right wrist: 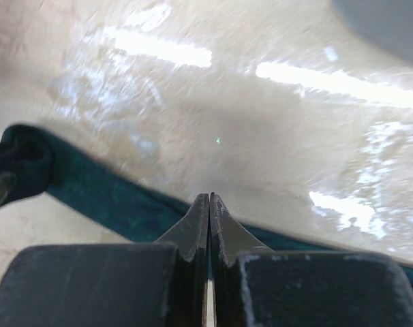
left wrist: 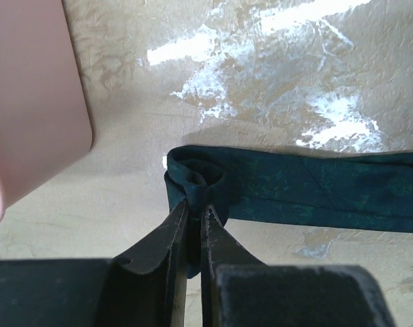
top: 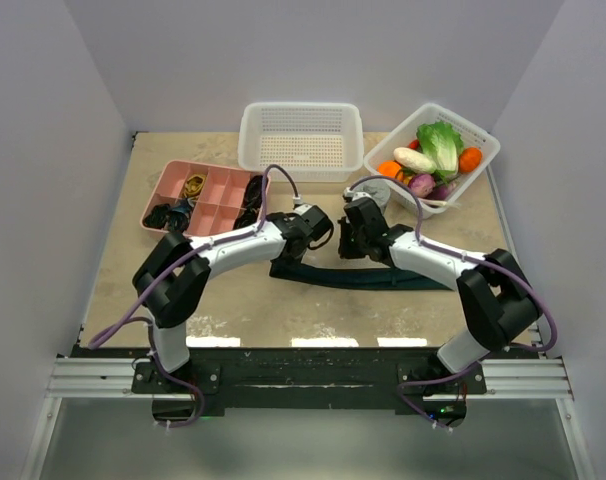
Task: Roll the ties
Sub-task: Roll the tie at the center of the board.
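Left wrist: left pincer (left wrist: pixel 195 211) nips tie (left wrist: pixel 315 191) at its rolled end near pink tray (left wrist: pixel 36 102) edge; right pincer (right wrist: pixel 209 199) closed.

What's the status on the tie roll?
Left gripper shut on tie at its rolled end. Right gripper shut, empty, over flat stretch. Pink tray close, not touching.

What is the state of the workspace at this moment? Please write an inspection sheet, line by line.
Surface: beige table, pale worn patches.
Job's things: tie lying flat, one end rolled.
Clutter: pink tray with small items; empty white basket; vegetable basket; grey cylinder.
Grippers: left gripper shut on the tie's rolled end; right gripper shut at the tie's edge.
Cables: purple cables along both arms.
Surroundings: white walls.
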Motion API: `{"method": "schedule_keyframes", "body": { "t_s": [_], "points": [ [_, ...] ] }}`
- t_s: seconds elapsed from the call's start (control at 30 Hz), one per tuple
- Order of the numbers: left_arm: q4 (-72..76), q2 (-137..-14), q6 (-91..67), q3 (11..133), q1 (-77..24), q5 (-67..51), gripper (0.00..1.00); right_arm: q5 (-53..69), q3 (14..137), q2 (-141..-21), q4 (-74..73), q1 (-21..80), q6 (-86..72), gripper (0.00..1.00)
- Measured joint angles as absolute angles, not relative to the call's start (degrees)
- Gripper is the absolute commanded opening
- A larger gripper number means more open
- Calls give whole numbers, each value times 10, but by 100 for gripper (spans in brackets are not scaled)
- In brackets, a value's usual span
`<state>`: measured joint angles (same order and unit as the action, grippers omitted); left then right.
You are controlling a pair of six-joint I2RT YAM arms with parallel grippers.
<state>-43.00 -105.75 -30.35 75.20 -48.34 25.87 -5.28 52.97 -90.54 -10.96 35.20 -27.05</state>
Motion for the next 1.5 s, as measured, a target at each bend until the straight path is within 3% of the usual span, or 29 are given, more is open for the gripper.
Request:
{"method": "schedule_keyframes", "body": {
  "t_s": [0.2,0.37,0.47,1.27,1.5],
  "points": [
    [-441,-1088,-300,777,-493,265,20,-50,519,-905,-105,321,-270,0],
    [-444,-1095,-287,785,-500,270,44,-44,503,-898,-98,317,-274,0],
    [-442,-1100,-283,787,-506,271,52,-36,501,-896,-94,314,-275,0],
    [-317,-1103,-311,748,-511,166,49,-5,501,-897,-80,311,-272,0],
    [-308,-1095,-319,741,-511,166,52,17,501,-906,-70,311,-265,0]
  ]
}}
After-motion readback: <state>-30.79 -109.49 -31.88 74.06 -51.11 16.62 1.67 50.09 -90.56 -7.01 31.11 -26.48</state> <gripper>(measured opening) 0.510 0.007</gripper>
